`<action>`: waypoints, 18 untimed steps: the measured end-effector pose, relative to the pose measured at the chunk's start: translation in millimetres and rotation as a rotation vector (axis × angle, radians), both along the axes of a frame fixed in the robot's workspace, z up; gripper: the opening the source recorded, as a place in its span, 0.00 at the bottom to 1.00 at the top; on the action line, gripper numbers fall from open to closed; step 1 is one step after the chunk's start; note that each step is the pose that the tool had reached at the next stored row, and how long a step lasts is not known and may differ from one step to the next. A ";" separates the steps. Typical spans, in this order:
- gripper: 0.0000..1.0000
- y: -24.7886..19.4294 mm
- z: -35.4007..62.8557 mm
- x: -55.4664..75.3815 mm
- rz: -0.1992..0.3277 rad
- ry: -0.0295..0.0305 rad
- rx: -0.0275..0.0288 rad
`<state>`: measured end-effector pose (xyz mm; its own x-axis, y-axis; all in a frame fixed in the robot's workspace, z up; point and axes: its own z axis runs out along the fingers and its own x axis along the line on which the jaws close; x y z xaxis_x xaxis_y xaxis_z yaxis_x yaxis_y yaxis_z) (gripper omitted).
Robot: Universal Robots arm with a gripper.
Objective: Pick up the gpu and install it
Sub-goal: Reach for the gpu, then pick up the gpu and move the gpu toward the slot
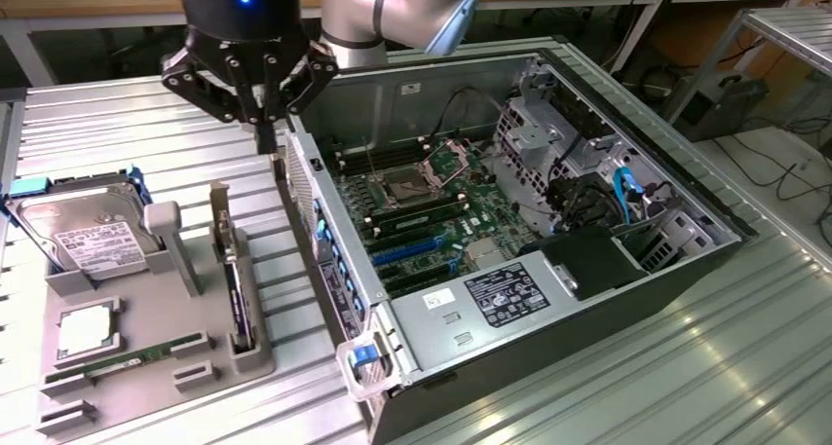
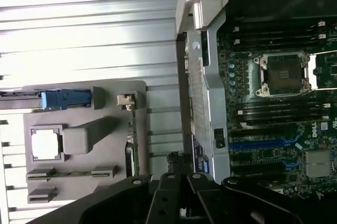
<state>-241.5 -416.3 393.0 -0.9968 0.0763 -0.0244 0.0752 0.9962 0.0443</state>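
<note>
Exterior view: the gripper (image 1: 256,109) hung empty, fingers closed, above the table between a grey tray (image 1: 156,318) and the open computer case (image 1: 390,99), while the gpu (image 1: 234,279) stood on edge in the tray. Wrist view: the gpu (image 2: 132,148) stood along the tray's (image 2: 105,90) side nearest the case (image 2: 208,77).

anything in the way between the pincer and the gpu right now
Nothing visible does. The pincer hangs above the computer case at its edge; the gpu stands on edge in the gray holder beside the case, its top edge uncovered. The holder's gray post stands beside the card, not over it.
</note>
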 end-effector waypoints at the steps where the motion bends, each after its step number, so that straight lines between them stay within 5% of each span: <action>1: 0.11 -0.2 -0.5 -7.4 0.000 -0.0002 0.0001; 6: 0.11 -1.6 -4.7 -36.6 0.000 0.0000 -0.0010; 10: 0.11 -7.9 -10.4 -58.6 0.000 -0.0001 -0.0010; 13: 0.11 -12.7 -10.8 -61.9 0.000 0.0000 -0.0011; 18: 0.11 -12.8 -10.8 -61.8 0.000 -0.0001 -0.0011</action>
<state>-303.3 -429.1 382.2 -0.9968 0.0762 -0.0246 0.0751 0.9962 0.0432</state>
